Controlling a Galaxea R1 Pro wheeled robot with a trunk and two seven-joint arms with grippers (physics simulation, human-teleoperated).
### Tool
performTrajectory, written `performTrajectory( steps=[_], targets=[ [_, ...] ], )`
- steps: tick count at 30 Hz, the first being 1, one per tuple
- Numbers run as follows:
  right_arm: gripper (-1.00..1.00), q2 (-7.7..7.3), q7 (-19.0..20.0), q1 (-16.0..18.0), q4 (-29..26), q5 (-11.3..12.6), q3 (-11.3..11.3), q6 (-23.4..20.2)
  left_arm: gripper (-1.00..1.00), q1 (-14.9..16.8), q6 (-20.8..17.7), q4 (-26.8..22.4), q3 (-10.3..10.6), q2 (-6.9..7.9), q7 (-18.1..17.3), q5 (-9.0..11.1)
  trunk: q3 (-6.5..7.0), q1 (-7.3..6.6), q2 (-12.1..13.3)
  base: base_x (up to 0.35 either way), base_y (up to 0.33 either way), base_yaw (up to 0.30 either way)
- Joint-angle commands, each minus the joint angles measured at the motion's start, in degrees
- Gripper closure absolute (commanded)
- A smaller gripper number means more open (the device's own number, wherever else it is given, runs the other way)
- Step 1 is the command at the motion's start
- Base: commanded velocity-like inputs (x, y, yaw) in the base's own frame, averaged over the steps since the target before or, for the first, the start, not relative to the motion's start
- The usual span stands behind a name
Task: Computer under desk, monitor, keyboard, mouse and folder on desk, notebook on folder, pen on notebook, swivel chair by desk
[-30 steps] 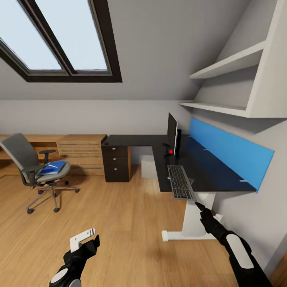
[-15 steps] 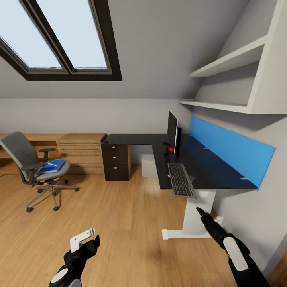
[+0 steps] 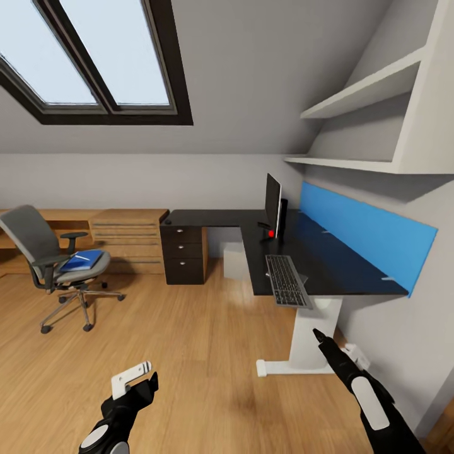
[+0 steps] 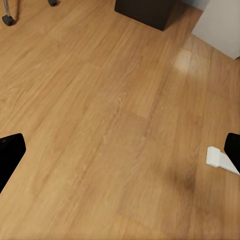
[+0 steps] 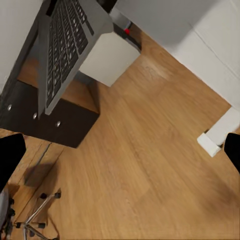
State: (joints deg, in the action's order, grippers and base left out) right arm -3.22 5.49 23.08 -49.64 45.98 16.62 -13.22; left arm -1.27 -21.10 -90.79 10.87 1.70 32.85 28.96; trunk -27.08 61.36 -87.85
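Right gripper (image 3: 318,337) spread and empty just below keyboard (image 3: 287,280) overhanging desk (image 3: 334,268) edge, left gripper (image 3: 140,376) spread, empty

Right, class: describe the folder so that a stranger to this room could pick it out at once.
Start at the skylight, then drop to the grey swivel chair on the wooden floor below it. The folder lies flat on its seat: bright blue, the one vivid thing among the greys there.

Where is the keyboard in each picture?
Head view: keyboard lies on the desk's front edge, hanging over a little.
Left wrist view: not in it.
Right wrist view: keyboard seen near the black drawers.
Shared landmark: the desk's white foot.
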Motion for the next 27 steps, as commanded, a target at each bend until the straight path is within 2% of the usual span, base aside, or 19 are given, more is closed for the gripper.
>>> performTrajectory(
  steps=[1,2,3,5,9,10,14,20,24,25,27],
  targets=[
    [-1.00,0.03,0.2,0.0,-0.1,2.0,0.2,-0.4,-1.00,0.0,-0.1,-0.1,0.1,0.05,0.5,0.4,-0.23,0.23,-0.4,0.000,0.000,0.000],
    [-1.00,0.04,0.2,0.0,0.0,4.4,0.2,-0.4,-1.00,0.0,-0.1,-0.1,0.2,0.05,0.5,0.4,-0.41,0.45,-0.8,0.000,0.000,0.000],
    [-1.00,0.02,0.2,0.0,0.0,5.8,0.1,-0.5,-1.00,0.0,-0.1,-0.1,0.2,0.05,0.5,0.4,-0.59,0.67,-1.2,0.000,0.000,0.000],
    [-1.00,-0.01,0.0,0.1,0.2,7.1,0.1,-0.4,-1.00,0.0,-0.2,0.0,0.2,0.05,0.5,0.4,-0.95,1.11,-2.0,0.000,0.000,0.000],
    [-1.00,-0.23,-0.4,0.4,2.8,7.9,0.1,-0.2,-1.00,0.0,-0.2,0.9,1.1,0.05,0.5,0.4,-1.67,1.99,-3.7,0.000,0.000,0.000],
    [-1.00,-0.43,-0.7,1.5,6.2,8.0,0.1,0.0,-1.00,0.0,-0.1,1.2,2.0,0.05,0.6,0.3,-1.85,2.20,-4.1,0.000,0.000,0.000],
    [-1.00,-1.16,-1.0,4.9,11.8,8.1,0.1,0.1,-1.00,0.0,-0.1,1.5,2.7,0.05,0.6,0.3,-2.57,3.08,-5.7,0.000,0.000,0.000],
    [-1.00,-1.57,-0.7,7.1,15.4,8.2,0.1,0.1,-1.00,0.0,-0.1,1.6,2.9,0.05,0.6,0.2,-3.64,4.40,-8.1,0.000,0.000,0.000],
    [-1.00,-1.64,2.9,7.5,14.2,8.4,0.0,-0.3,-1.00,0.0,-0.1,1.6,3.0,0.05,0.6,0.2,-4.36,5.28,-9.7,0.000,0.000,0.000],
    [-1.00,-1.60,5.8,7.5,13.1,8.5,0.1,-0.4,-1.00,0.0,-0.1,1.6,3.0,0.05,0.6,0.2,-4.54,5.50,-10.1,0.000,0.000,0.000],
    [-1.00,-1.58,9.1,7.6,12.3,8.5,0.1,-0.6,-1.00,0.0,-0.1,1.6,3.0,0.05,0.6,0.2,-4.90,5.94,-10.9,0.000,0.000,0.000]
  ],
)
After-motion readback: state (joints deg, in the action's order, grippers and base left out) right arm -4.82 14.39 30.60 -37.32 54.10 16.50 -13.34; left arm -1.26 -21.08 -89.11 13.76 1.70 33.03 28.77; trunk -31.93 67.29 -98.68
